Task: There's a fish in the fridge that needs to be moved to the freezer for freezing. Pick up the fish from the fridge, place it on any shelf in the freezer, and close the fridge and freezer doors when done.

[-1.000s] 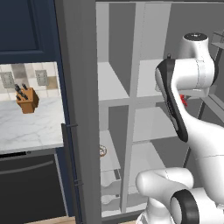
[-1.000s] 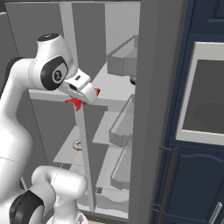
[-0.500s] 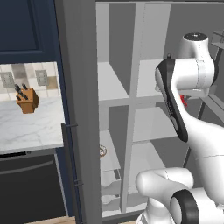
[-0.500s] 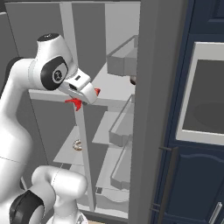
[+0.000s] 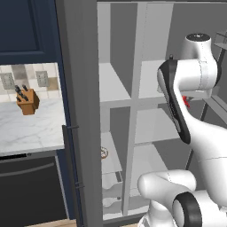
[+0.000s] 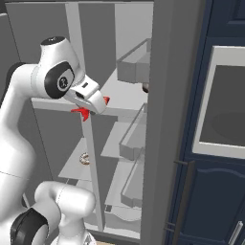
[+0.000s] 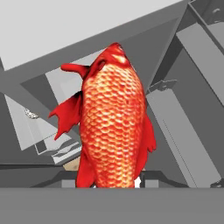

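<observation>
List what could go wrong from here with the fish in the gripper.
The fish hangs from the gripper by one end, so it may slip while it is carried. The gripper is beside the divider post between fridge and freezer, so the fish's fins could catch on it during the swing across.

- A white marble table (image 5: 26, 128) lies at the left of the left base view.
- A brown wooden knife block (image 5: 28, 101) stands on it.
- A tiled backsplash in beige and grey (image 5: 31, 80) rises behind, with two pale outlets.
- A navy upper cabinet (image 5: 26, 26) hangs above.
- A black oven front (image 5: 29, 190) sits below the table.
- Navy cabinet panels with a built-in grey oven window (image 6: 225, 105) stand at the right of the right base view.
</observation>
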Available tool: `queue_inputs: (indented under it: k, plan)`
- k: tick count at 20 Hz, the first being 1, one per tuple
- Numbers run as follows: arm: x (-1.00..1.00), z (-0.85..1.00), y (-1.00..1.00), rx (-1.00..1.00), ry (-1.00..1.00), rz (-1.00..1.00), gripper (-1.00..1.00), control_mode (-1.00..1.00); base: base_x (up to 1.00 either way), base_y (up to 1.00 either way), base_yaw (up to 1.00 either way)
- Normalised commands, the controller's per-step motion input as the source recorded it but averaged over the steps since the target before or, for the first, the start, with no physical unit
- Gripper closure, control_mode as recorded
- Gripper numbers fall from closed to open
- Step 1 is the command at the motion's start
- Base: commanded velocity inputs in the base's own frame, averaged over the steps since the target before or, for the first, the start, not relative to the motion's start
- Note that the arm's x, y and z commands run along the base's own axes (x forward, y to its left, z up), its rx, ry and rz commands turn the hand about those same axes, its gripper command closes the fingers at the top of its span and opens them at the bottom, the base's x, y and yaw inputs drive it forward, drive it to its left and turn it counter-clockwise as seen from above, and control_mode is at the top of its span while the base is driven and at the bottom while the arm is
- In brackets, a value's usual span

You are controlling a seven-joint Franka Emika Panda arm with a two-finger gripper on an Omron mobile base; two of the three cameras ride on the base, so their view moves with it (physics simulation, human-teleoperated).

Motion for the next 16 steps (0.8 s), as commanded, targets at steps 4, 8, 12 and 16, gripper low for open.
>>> queue_inputs:
  k: [4,8,12,16]
  plan:
    - [-0.11,-0.06,0.00,0.04,0.02,0.00,1.00,-1.00,0.00,0.00,0.00]
    - [-0.20,-0.12,0.09,0.02,0.06,0.04,1.00,-1.00,0.00,0.00,0.00]
    - [-0.22,0.00,0.23,0.00,0.00,0.21,1.00,-1.00,0.00,0.00,0.00]
    - [-0.10,0.00,0.42,-0.01,-0.02,0.44,1.00,-1.00,0.00,0.00,0.00]
